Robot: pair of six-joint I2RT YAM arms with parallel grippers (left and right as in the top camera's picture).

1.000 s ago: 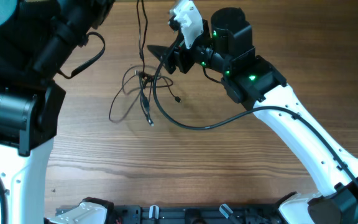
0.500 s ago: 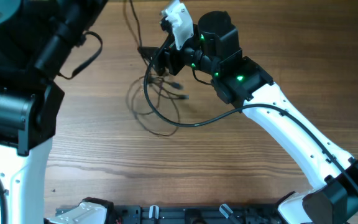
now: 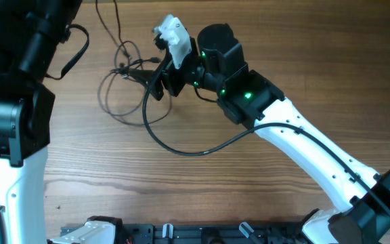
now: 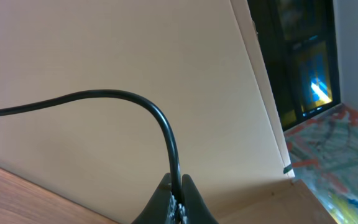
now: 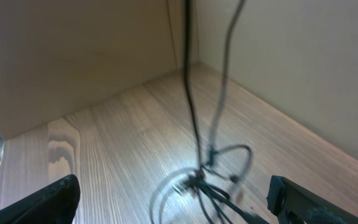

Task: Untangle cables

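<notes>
Left gripper [image 4: 176,204] pinches one cable [image 4: 161,118]; right gripper [image 5: 173,191], fingers spread wide, sits at the tangle [image 3: 123,66] near the counter's [image 3: 202,196] far edge.

The right arm [image 3: 317,152] is stretching from the near right corner of the worktop diagonally toward the far edge, ending left of centre. The right gripper [image 3: 156,81] is pointing left, its fingers [image 5: 48,199] standing wide apart. The left arm [image 3: 15,129] is standing along the left edge and running out of the overhead view at the far left corner. The left gripper [image 4: 174,200] is tilting upward, its jaws seemingly pinched together on a black cable [image 4: 160,121].
</notes>
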